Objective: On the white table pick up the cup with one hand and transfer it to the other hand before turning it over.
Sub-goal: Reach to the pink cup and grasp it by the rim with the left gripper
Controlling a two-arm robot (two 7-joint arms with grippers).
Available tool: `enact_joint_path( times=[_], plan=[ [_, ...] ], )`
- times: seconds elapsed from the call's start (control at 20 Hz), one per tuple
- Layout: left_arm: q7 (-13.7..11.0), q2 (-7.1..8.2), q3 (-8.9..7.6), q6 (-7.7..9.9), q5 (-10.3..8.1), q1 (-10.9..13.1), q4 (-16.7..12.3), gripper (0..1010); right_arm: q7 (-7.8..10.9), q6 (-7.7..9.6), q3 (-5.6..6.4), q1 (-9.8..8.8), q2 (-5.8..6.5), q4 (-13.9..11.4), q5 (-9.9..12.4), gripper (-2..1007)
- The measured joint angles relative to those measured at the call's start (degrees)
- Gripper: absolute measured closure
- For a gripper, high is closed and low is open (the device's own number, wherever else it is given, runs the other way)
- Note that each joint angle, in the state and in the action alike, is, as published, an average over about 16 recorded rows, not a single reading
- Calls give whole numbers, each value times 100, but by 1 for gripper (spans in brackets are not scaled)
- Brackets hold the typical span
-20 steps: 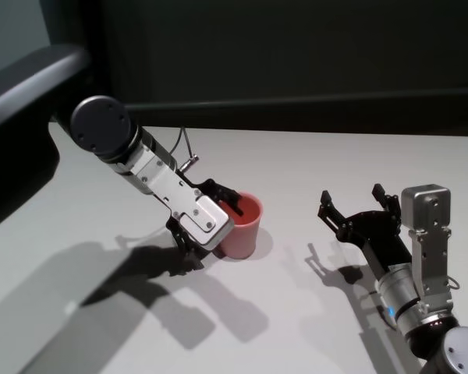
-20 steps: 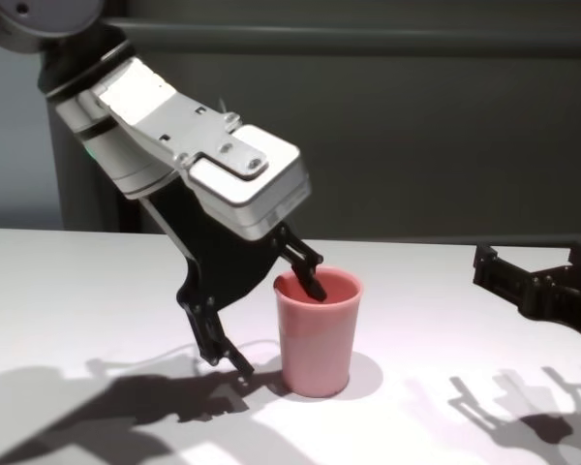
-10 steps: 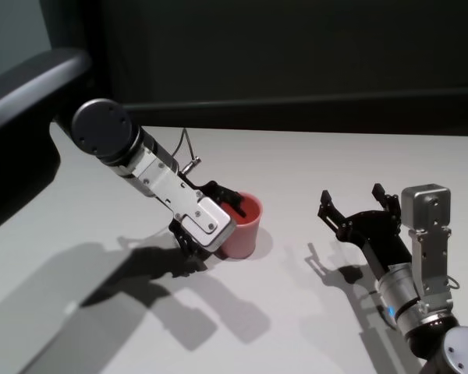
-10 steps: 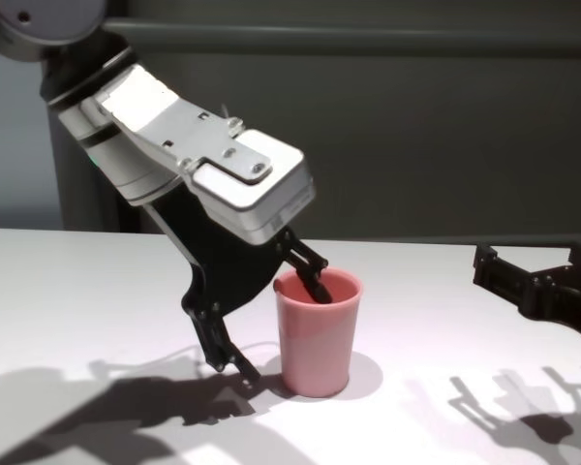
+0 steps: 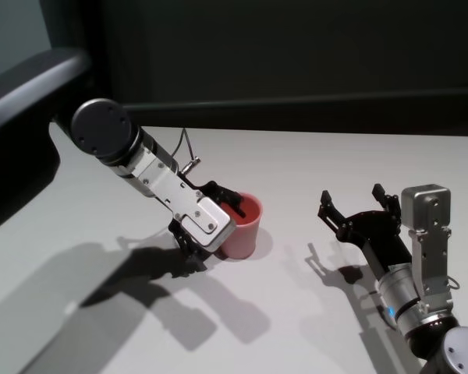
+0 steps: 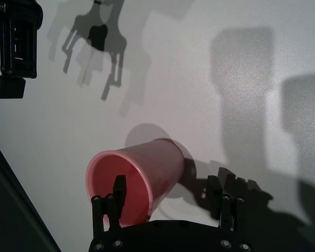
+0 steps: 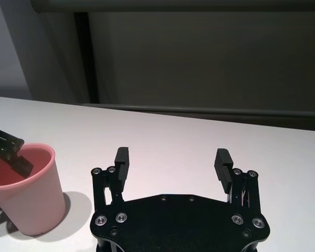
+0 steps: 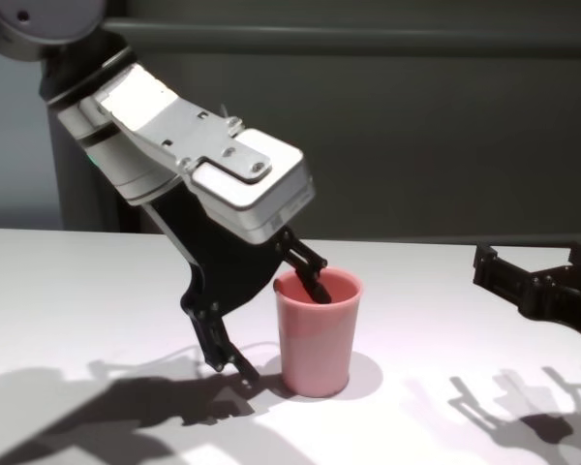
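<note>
The pink cup [image 8: 317, 333] stands upright on the white table [image 5: 312, 167], and the left gripper [image 8: 276, 315] is spread wide over the cup's rim, one finger inside and one outside, while the right gripper [image 5: 357, 204] waits open, well apart from the cup.

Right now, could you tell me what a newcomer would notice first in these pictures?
The pink cup stands upright on the white table. The left pincer straddles its wall, one finger inside the rim and the other outside, not yet closed. The right pincer hovers open off to the right, apart from the cup.
</note>
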Motion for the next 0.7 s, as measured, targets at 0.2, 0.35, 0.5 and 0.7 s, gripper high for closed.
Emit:
enact_joint_path(
  times=[0.2, 0.35, 0.5, 0.7],
  plan=[
    [-7, 1, -3, 2, 0, 1, -2, 84, 0, 0, 0, 0, 0, 0, 0, 3],
    [-12, 1, -5, 3, 0, 1, -2, 145, 0, 0, 0, 0, 0, 0, 0, 3],
    [-16, 1, -7, 4, 0, 1, -3, 227, 0, 0, 0, 0, 0, 0, 0, 3],
    [-20, 1, -8, 5, 0, 1, -3, 357, 0, 0, 0, 0, 0, 0, 0, 3]
  ],
)
